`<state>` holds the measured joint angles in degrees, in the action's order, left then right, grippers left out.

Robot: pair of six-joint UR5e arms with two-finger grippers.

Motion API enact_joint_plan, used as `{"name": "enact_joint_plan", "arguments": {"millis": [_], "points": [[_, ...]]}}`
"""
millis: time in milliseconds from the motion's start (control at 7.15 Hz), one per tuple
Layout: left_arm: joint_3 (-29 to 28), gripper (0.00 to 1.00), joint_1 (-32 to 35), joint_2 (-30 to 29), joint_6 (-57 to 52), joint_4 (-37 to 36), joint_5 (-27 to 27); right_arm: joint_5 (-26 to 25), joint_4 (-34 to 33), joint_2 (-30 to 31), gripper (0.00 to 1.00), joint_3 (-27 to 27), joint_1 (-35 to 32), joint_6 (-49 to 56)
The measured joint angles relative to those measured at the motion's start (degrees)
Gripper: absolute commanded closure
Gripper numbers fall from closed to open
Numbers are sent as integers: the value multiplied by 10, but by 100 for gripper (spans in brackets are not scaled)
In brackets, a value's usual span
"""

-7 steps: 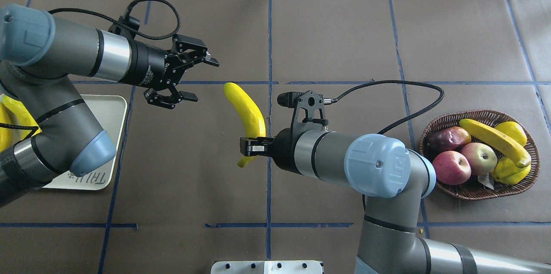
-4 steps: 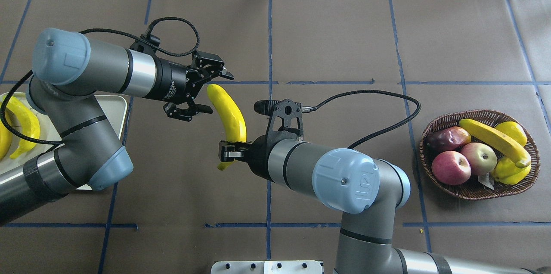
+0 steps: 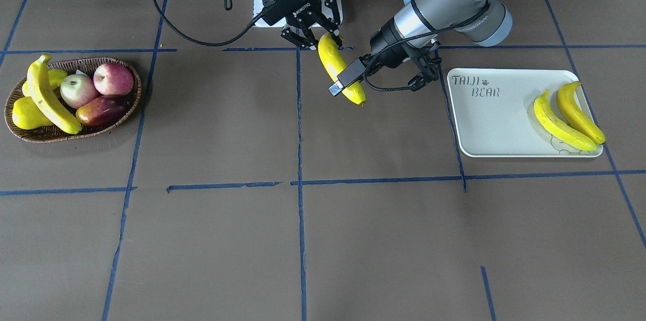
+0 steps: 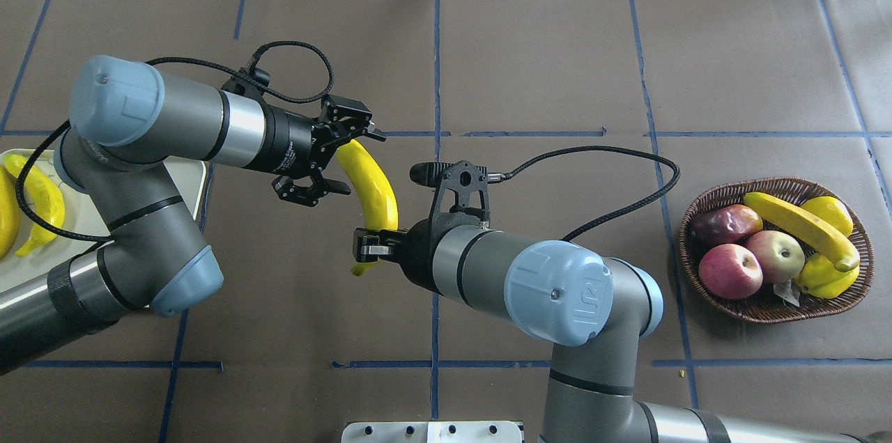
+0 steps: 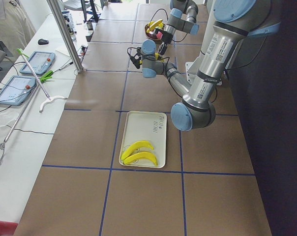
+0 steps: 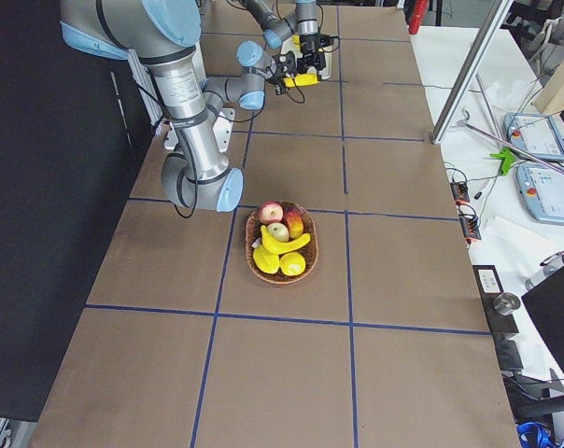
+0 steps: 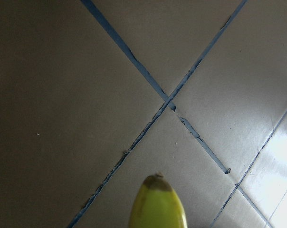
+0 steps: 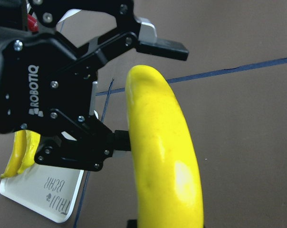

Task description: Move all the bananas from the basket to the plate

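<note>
Left gripper (image 4: 357, 159) has advanced: open jaws now straddle upper end of banana (image 4: 373, 192), held mid-air over table (image 4: 529, 46). Right gripper (image 4: 368, 246) clamps lower end. Long axis crosses your left jaws, seemingly centred; close before releasing.

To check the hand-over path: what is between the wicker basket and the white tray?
In the overhead view: one banana, held by the right gripper, the left gripper open around its other end.

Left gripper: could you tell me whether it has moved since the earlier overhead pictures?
Yes. The left gripper moved rightward, from the plate toward the central tape line; its open fingers now flank the banana.
</note>
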<state>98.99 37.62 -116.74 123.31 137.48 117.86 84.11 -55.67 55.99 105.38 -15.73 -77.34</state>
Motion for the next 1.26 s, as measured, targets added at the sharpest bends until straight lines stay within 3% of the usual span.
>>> {"name": "enact_joint_plan", "arguments": {"millis": [140,280,560,699,839,1259], "points": [[1,19,-2,-1,0,0,0,0,0,0,90,0,0,0],[4,66,-2,0,0,-1,0,0,0,0,90,0,0,1],[11,85,-3,3,4,-6,-1,0,0,0,88,0,0,1],[12,99,-3,5,5,-7,-2,0,0,0,78,0,0,1],[12,100,-3,6,5,-7,-2,0,0,0,1,0,0,2],[13,100,-2,8,5,-23,-3,7,-4,0,0,3,-1,1]]}}
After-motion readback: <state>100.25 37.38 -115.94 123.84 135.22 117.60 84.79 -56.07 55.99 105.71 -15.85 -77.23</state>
